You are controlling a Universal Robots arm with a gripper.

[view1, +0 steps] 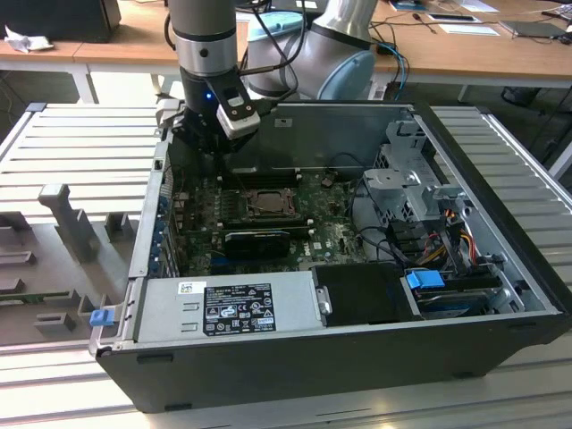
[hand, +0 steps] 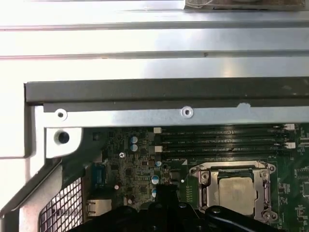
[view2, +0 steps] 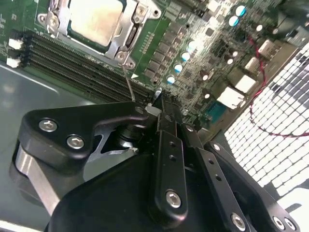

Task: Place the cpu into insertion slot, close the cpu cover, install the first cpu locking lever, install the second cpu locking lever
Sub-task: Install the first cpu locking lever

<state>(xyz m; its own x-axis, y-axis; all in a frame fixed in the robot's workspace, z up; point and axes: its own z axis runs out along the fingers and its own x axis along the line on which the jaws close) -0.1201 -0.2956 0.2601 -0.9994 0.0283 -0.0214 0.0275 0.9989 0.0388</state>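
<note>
The cpu (hand: 235, 188) lies flat inside the insertion slot (view1: 236, 204), its pale metal top facing up; the cpu cover (view2: 123, 31) is down over it, the silvery frame bordering the chip on all sides in both wrist views.

The pincer (view2: 158, 105) hangs over the green motherboard (view2: 193, 43) just beside the insertion slot, past the long black memory slots (view2: 72, 60); its fingers are drawn together with nothing plainly between them. A thin wire locking lever (view2: 128, 82) rises from the slot's corner toward the fingertips; its free end comes just beside them, though I cannot tell whether they touch.

The chip is likely light, stiff and smooth, and the pin field beneath it is fragile; seated as it is, it should be left alone. The cover is thin sheet metal that would flex if pressed off centre. The lever looks like slim spring steel, hard and slippery; it is probably best taken or pushed near its free end, well away from the hinge at the slot, where leverage is greatest; a hold near the root would fight the spring.
</note>
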